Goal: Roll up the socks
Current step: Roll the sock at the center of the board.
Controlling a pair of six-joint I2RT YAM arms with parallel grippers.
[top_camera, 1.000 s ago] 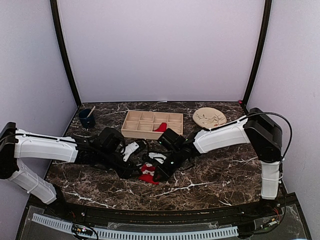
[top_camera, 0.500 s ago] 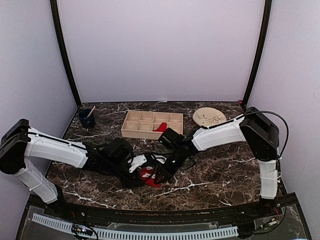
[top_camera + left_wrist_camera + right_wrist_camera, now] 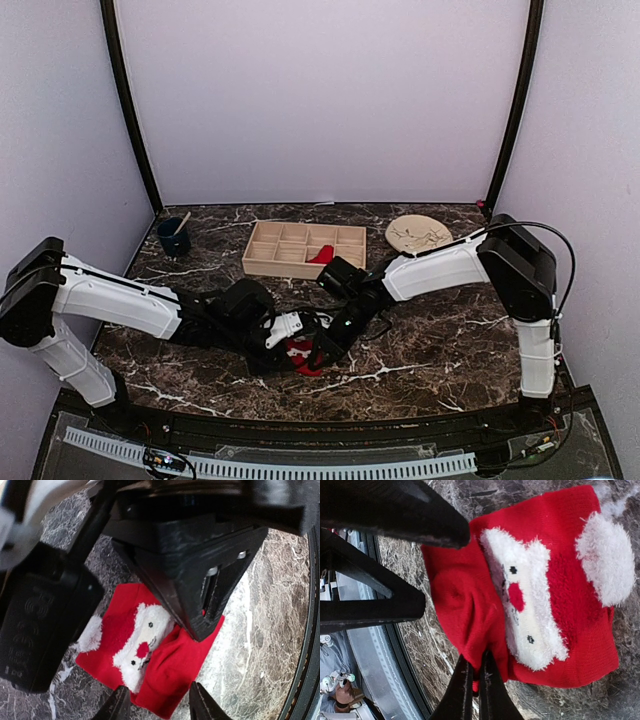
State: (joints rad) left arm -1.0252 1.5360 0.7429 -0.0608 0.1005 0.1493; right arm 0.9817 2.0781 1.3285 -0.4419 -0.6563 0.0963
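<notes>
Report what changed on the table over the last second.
The left arm swung in toward the right arm, bringing the left tool, open, to straddle one edge of the red sock. Nothing was newly gripped or released. Unchanged: the right tool stays shut on the sock's edge, the second sock lies in the wooden tray, and the blue cup and plate kept their places.
</notes>
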